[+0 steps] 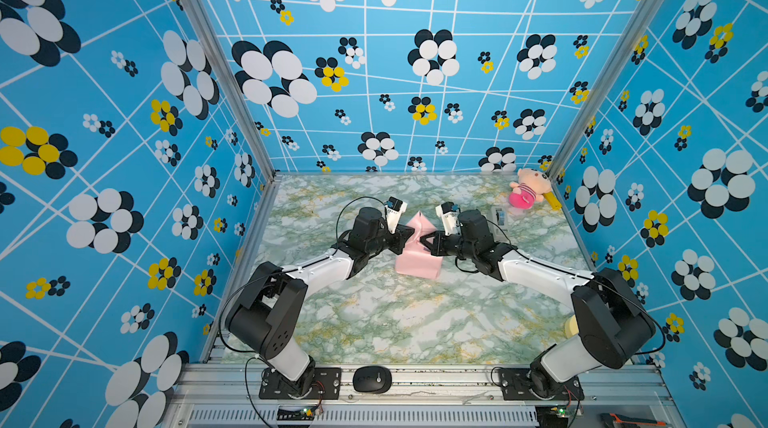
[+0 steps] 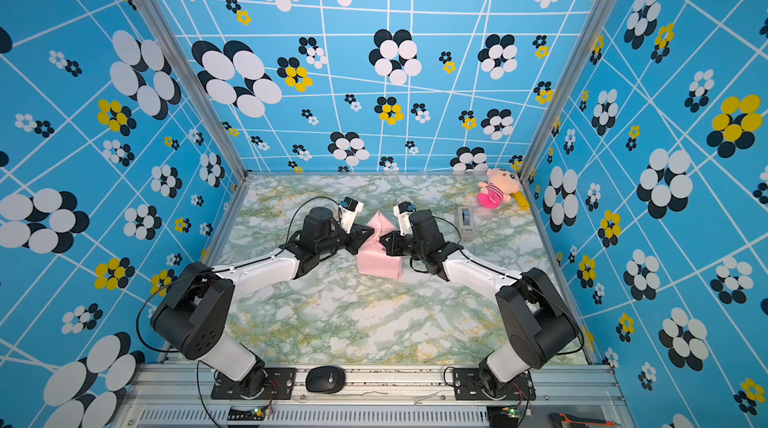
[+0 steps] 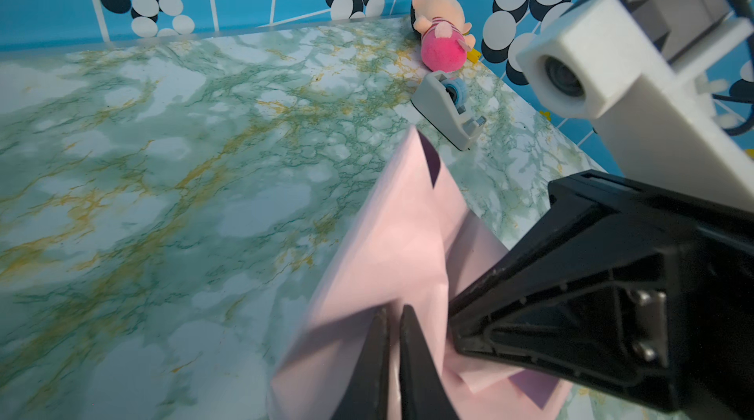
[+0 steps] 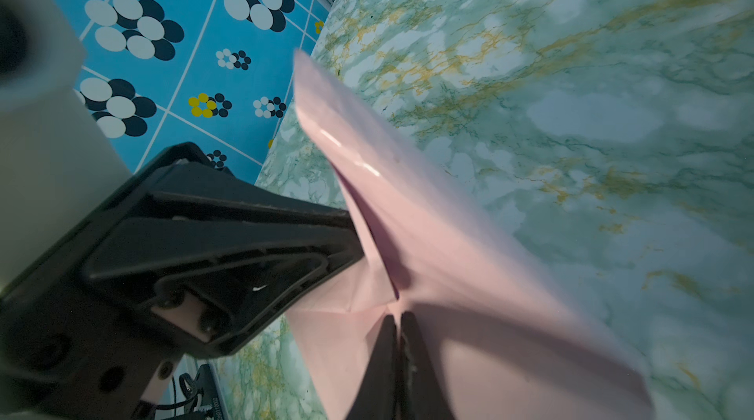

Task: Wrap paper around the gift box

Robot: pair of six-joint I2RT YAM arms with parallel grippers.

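The paper (image 1: 417, 265) (image 2: 377, 267), pale pink face out, stands folded up into a tall peaked bundle at mid-table in both top views. The gift box is hidden inside it. My left gripper (image 1: 410, 234) (image 2: 370, 233) meets the bundle's upper part from the left. Its jaws (image 3: 391, 309) are shut on a pink fold of the paper (image 3: 391, 214). My right gripper (image 1: 424, 239) (image 2: 383, 239) comes in from the right, tip to tip with the left one. It is shut (image 4: 398, 316) on another fold of the paper (image 4: 449, 242). Slivers of the lilac face show at the paper's edges.
A grey tape dispenser (image 1: 500, 217) (image 2: 466, 222) (image 3: 449, 112) sits just behind my right arm. A pink plush toy (image 1: 528, 191) (image 3: 442, 42) lies in the back right corner beside a yellow strip. A black oval device (image 1: 372, 379) rests on the front rail.
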